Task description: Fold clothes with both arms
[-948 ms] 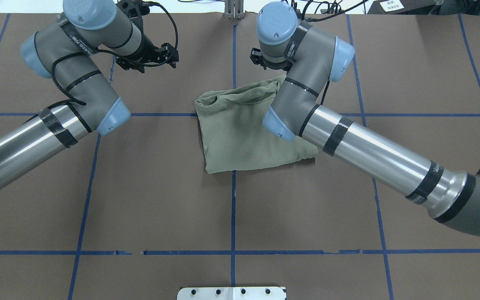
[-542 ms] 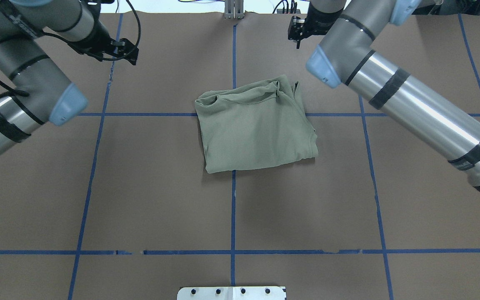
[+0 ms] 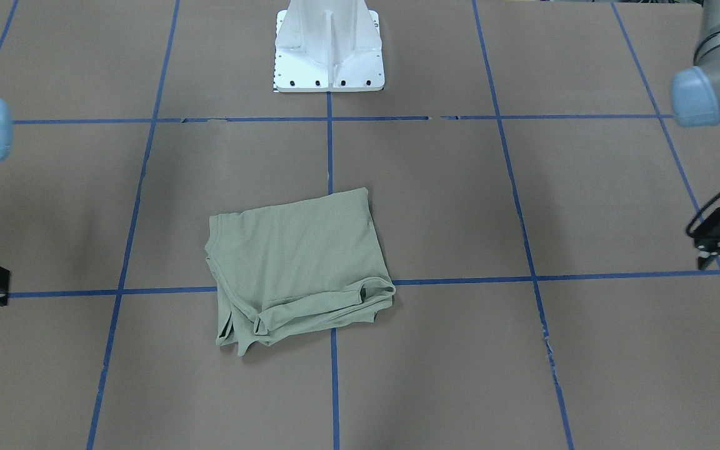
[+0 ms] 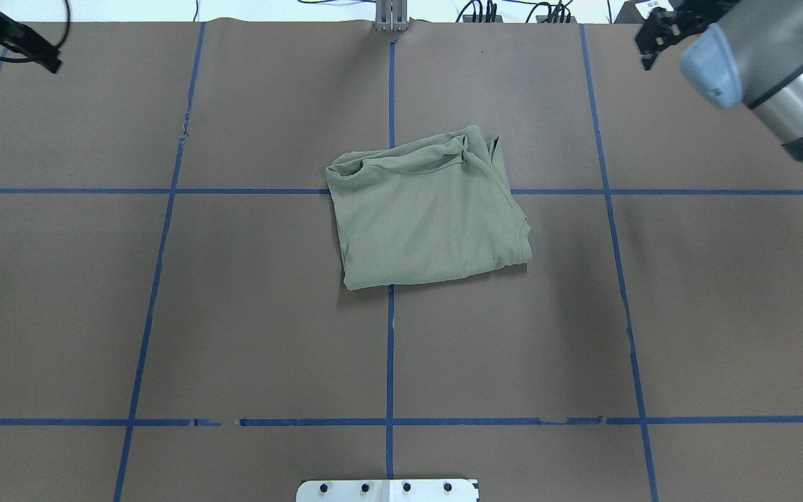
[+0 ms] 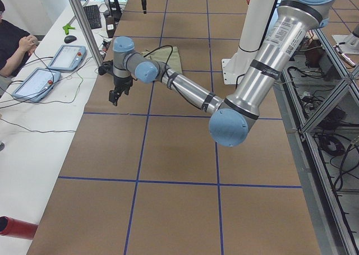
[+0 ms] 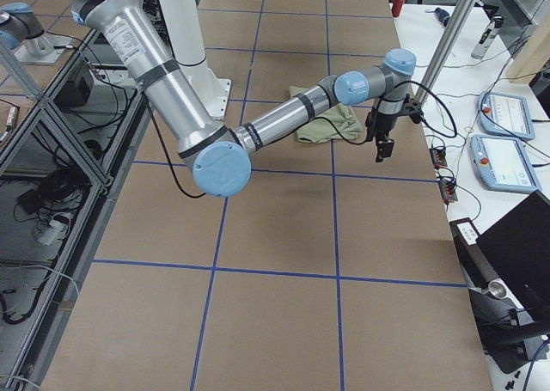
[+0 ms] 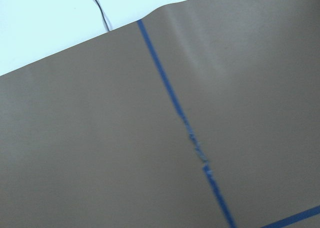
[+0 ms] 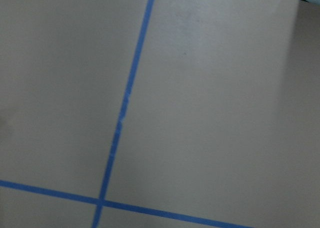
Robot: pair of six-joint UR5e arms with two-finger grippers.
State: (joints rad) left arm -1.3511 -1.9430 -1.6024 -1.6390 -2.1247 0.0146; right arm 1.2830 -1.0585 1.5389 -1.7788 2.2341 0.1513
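The clothes, one sage-green shirt [image 4: 429, 209], lie folded into a rough square at the table's centre, with the bunched neckline edge toward the far side; the shirt shows in the front-facing view [image 3: 297, 262] too. Both arms are drawn well back from it. My left gripper [image 4: 42, 57] hangs over the far left corner and is also seen at the right edge of the front-facing view [image 3: 707, 253]. My right gripper [image 4: 649, 50] is over the far right corner. Both look open and hold nothing. The wrist views show mostly brown paper and blue tape.
Blue tape lines grid the brown table cover. The white base plate [image 3: 329, 44] stands at the robot's side. A person [image 5: 14, 45] sits at a side bench with tablets [image 5: 67, 56] and cables. More pendants [image 6: 507, 116] lie beyond the far edge.
Both arms have swung outward and away from the shirt, from just beside it to the table's far corners. The shirt has not moved.
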